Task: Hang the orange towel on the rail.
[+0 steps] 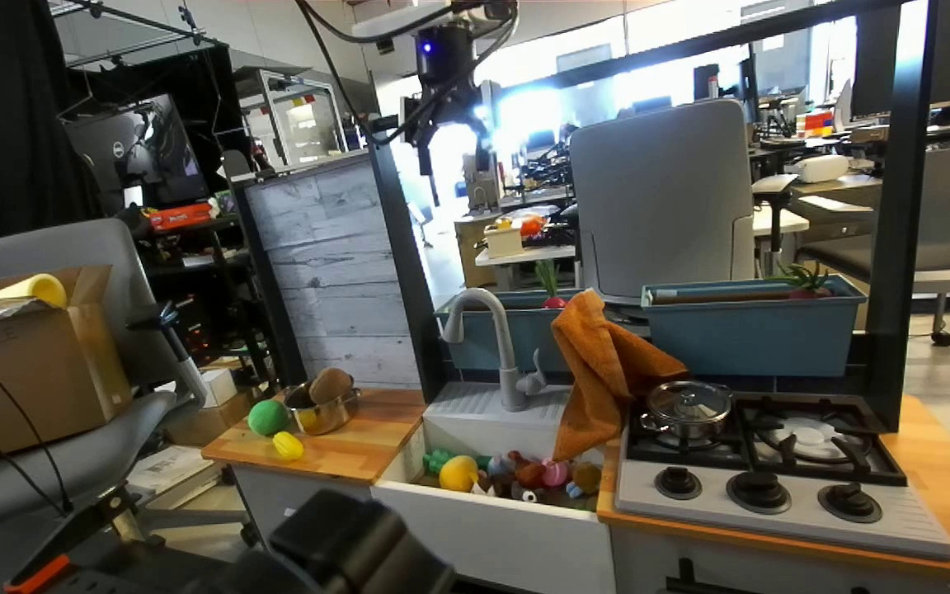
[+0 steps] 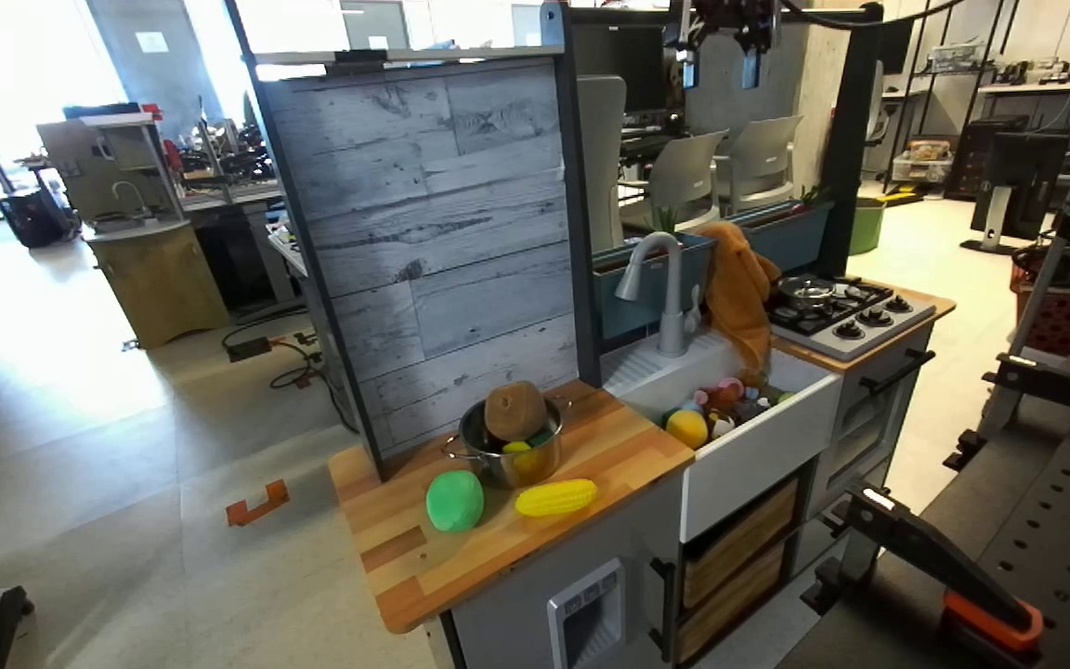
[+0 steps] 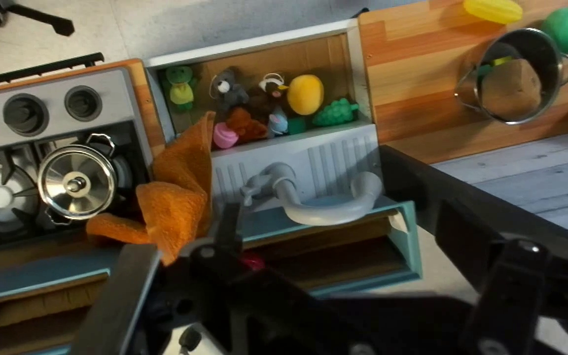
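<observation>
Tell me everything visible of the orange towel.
The orange towel looks like fuzzy cloth, rumpled and unevenly folded, with one part peaked upward. It is between the grey faucet and the lidded pot, its lower end reaching over the sink and a fold stretching toward the pot. The open end effector is higher up, not touching it. I cannot tell what props it up or whether it touches the pot.

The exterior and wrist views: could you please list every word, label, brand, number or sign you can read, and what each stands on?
"DELL", small, on the dark monitor.
Too faint to read: lettering on the cardboard box.
Too small to read: marks on the cabinet panel; any print on the white sheet.
Wrist view: none that I can read.
</observation>
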{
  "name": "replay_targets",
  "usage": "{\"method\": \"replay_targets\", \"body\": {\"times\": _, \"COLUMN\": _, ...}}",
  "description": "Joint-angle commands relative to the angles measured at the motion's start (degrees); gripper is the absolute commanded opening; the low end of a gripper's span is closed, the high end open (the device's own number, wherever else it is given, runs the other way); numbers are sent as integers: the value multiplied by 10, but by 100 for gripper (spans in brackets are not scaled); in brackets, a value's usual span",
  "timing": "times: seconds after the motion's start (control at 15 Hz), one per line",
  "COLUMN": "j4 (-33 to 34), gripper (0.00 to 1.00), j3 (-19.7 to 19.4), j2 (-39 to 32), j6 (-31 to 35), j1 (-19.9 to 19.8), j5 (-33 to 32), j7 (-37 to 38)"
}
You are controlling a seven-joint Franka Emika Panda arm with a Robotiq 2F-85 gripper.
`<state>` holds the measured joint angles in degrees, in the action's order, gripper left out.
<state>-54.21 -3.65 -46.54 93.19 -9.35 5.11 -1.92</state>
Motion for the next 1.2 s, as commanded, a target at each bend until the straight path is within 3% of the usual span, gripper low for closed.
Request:
{"method": "replay_targets", "body": {"times": 0.0, "j4": 64, "gripper": 100, "j3": -14, "j2": -59, "j6": -56, "j1": -4, "j5": -40, "j7": -1}}
{"method": "replay_targets", "body": {"times": 0.13, "j4": 48, "gripper": 100, "j3": -27, "j2": -64, "j6": -67, "j1": -1, "j5": -64, "j7": -16}}
{"method": "replay_targets", "body": {"times": 0.4, "j4": -41, "gripper": 100, "j3": -49, "j2": -38, "j6": -14, "j1": -10, "j5": -117, "j7": -78}}
{"method": "replay_targets", "body": {"times": 0.6, "j4": -70, "gripper": 100, "j3": -76, "j2": -47, "j6": 8, "j1": -14, "j5": -167, "j7": -115}}
{"method": "replay_targets", "body": {"times": 0.73, "j4": -22, "gripper": 100, "j3": -79, "j2": -93, "j6": 7, "j1": -12, "j5": -208, "j7": -111}}
{"method": "replay_targets", "body": {"times": 0.87, "j4": 40, "gripper": 100, "j3": -69, "j2": -142, "j6": 8, "j1": -24, "j5": -194, "j7": -88}}
{"method": "replay_targets", "body": {"times": 0.93, "j4": 79, "gripper": 100, "j3": -42, "j2": -168, "j6": 26, "j1": -48, "j5": -136, "j7": -64}}
{"method": "replay_targets", "body": {"times": 1.13, "j4": 153, "gripper": 100, "j3": -19, "j2": -225, "j6": 33, "j1": -54, "j5": -71, "j7": -34}}
